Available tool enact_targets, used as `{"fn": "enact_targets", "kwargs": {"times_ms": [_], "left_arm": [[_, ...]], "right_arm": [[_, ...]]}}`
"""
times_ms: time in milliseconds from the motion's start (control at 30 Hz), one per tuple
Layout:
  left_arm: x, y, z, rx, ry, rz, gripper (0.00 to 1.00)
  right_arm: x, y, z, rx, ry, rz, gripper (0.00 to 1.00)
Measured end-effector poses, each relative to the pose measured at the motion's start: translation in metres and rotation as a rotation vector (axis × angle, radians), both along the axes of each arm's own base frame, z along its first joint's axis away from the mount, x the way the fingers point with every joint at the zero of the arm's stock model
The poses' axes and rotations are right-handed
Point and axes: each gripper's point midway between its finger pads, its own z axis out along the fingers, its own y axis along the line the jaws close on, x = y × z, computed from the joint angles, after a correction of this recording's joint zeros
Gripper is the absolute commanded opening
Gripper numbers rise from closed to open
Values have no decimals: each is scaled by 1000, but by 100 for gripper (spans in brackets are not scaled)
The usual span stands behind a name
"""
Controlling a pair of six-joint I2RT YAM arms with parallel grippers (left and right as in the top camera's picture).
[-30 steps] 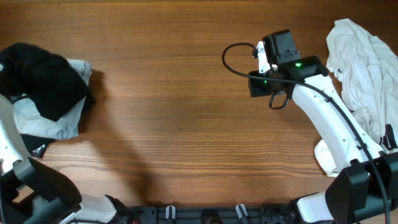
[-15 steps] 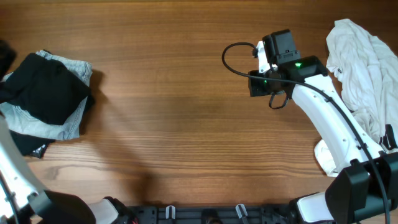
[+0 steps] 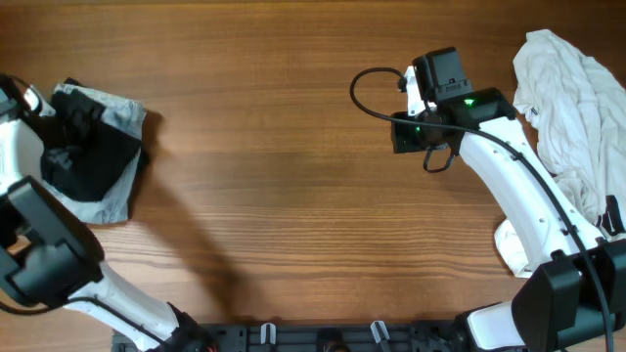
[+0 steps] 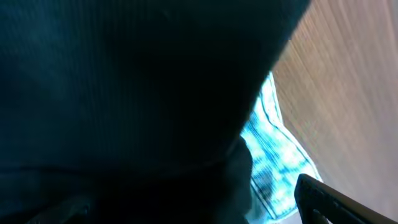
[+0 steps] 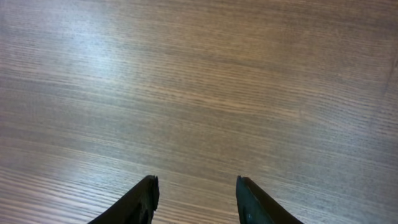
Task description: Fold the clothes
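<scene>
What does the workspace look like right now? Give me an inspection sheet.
Surface: wooden table, bare wood through the middle.
Job's things: black garment lying on a grey denim piece at the left edge; white garment crumpled at the right edge.
Clutter: nothing seen.
Grippers: left gripper at the left pile, jaws hidden by dark fabric; right gripper open over bare wood, holding nothing.
Cables: black cable looping off the right wrist.
Surroundings: black rail along the near edge.
</scene>
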Motion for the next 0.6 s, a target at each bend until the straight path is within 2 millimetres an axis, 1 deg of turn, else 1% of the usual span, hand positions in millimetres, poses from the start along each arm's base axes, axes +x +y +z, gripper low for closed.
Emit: {"fn": "enact_targets", "kwargs": {"times_ms": [67,233,300,367,400,433,467,500,533,567,600], "left_arm": [[-1,5,2,-27,-19,9,100],[0,6,9,-68,-67,4,100],[2,4,20,-66,-104,-21,100],[5,-4,34,-35,-135,-66,100],[9,-14,49,-5,-163,-111,100],[14,-26,65,26,-194,-155,100],[17,-34,74,54,-212,-192,100],[25,-61,103,101,-267,-261,100],[29,-80,119,144,-286,-305,100],[31,-102,133,194,-295,-352,100],[31,-121,139,220,-292,-391,100]], "right_arm": [[-1,0,0,-1,4,0,45],[-1,0,0,-2,4,0,46],[-1,0,0,-1,3,0,55],[2,1,1,5,-9,-8,64],[4,1,1,8,-15,-9,65],[6,2,3,15,-26,-10,68],[10,6,5,32,-43,-8,72],[12,8,6,43,-50,-5,82],[14,10,7,58,-59,-3,99],[17,14,9,76,-72,2,100],[19,16,11,89,-81,7,100]]}}
